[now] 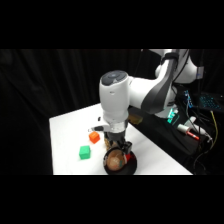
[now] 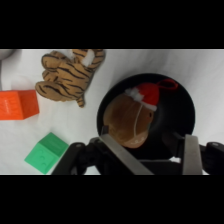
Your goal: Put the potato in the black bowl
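Observation:
The black bowl (image 2: 172, 107) sits at the table's near edge (image 1: 131, 169), directly under my gripper (image 1: 118, 150). The potato (image 2: 126, 125), a smooth tan-brown lump, lies inside the bowl on its left side, and shows in the side view too (image 1: 114, 161). A small red piece with white trim (image 2: 149, 95) rests against the potato's far side. My gripper (image 2: 152, 152) hovers low over the bowl and is open. Its left finger (image 2: 122, 156) is close by the potato's near edge, and the right finger (image 2: 192, 155) stands well apart over the bowl's dark floor.
A striped tiger plush (image 2: 67, 75) lies just left of the bowl. An orange block (image 2: 17, 105) and a green block (image 2: 46, 152) sit further left, the pair also showing in the side view as orange (image 1: 94, 137) and green (image 1: 84, 153). Cables and electronics (image 1: 192, 127) lie off the table's right.

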Robot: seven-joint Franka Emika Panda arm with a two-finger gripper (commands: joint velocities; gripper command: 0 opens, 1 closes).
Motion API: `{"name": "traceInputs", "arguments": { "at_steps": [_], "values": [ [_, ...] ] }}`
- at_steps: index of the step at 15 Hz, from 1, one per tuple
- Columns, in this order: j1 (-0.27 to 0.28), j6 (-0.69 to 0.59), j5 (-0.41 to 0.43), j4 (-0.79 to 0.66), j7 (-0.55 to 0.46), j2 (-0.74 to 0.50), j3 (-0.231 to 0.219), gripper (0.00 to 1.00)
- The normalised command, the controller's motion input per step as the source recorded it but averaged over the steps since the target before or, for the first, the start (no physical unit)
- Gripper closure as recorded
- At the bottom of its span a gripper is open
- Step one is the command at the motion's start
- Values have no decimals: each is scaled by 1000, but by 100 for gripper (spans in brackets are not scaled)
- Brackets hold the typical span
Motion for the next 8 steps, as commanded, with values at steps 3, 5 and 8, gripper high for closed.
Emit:
{"name": "traceInputs", "arguments": {
  "at_steps": [3, 5, 8],
  "values": [
    [21, -294, -64, 105, 4, -232, -47, 0],
    [18, -374, -86, 68, 31, -336, -42, 0],
    [-16, -426, -65, 86, 16, -361, -26, 0]
  ]
}}
